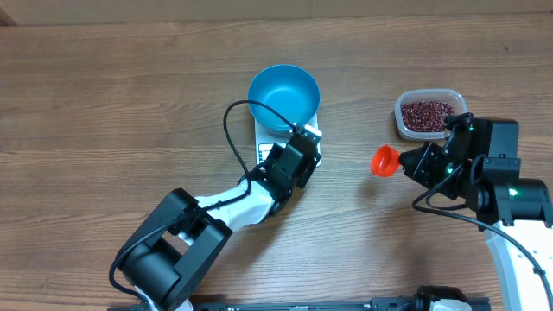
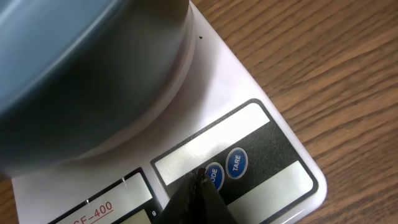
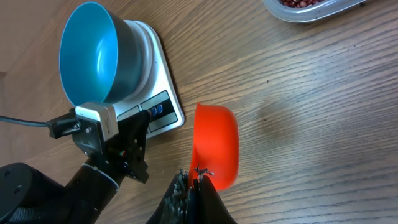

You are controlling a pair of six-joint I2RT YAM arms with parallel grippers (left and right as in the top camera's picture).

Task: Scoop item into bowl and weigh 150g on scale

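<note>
Two end effectors are seen closed: the left end effector [image 2: 199, 182] with its tip at the MODE button [image 2: 214, 177], the right end effector [image 3: 195, 177] clamped on the orange scoop [image 3: 216, 144]. If MODE is pressed rather than TARE [image 2: 236, 163], the bowl [image 1: 283, 93] may not be zeroed and the target misjudged. The bowl is seated empty on the scale [image 2: 239, 87]; the beans [image 1: 425, 113] are kept in the tub [image 1: 403, 121], well apart. Button labels are shown only by the left wrist view, the whole tub only by the overhead.

This looks to me like a robotics lab bench: my two black-and-white arms [image 1: 233, 203], a loose cable [image 1: 227, 130], a wood-grain tabletop [image 1: 104, 86], and staged props: kitchen scale [image 2: 249, 87], blue bowl [image 1: 283, 95], orange scoop [image 3: 214, 146], plastic tub [image 1: 400, 112] of beans [image 1: 428, 114].
</note>
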